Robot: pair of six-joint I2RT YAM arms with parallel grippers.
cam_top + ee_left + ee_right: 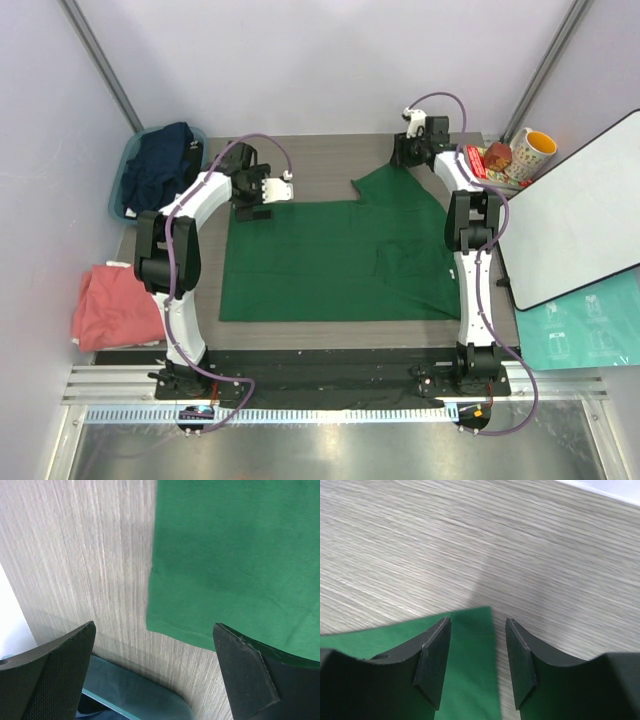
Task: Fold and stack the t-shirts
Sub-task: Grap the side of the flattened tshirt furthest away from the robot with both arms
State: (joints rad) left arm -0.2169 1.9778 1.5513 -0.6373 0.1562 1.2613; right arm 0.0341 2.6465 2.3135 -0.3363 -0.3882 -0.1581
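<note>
Green t-shirt is laid flat across the middle of the table. A sleeve is stretched toward the far right corner. Some creasing is seen on its right half.

Left fingers are held over the shirt's far left corner. In the left wrist view they are spread fully wide with nothing between them. The shirt's hemmed corner and bare table are seen below. The edge of the teal tub is visible at the bottom of that view.

Right fingers are placed at the far right, at the tip of the sleeve. In the right wrist view they are parted by a moderate gap. A pointed green corner is seen lying flat in that gap, on the table. No pinch is made; the fabric is not lifted.

Navy t-shirt is bundled in the teal tub beyond the table's far left corner. Salmon-pink t-shirt lies folded to the left of the table, beside the left arm. The navy one is not folded.

A yellow-rimmed mug and a whiteboard are seen off to the right.
</note>
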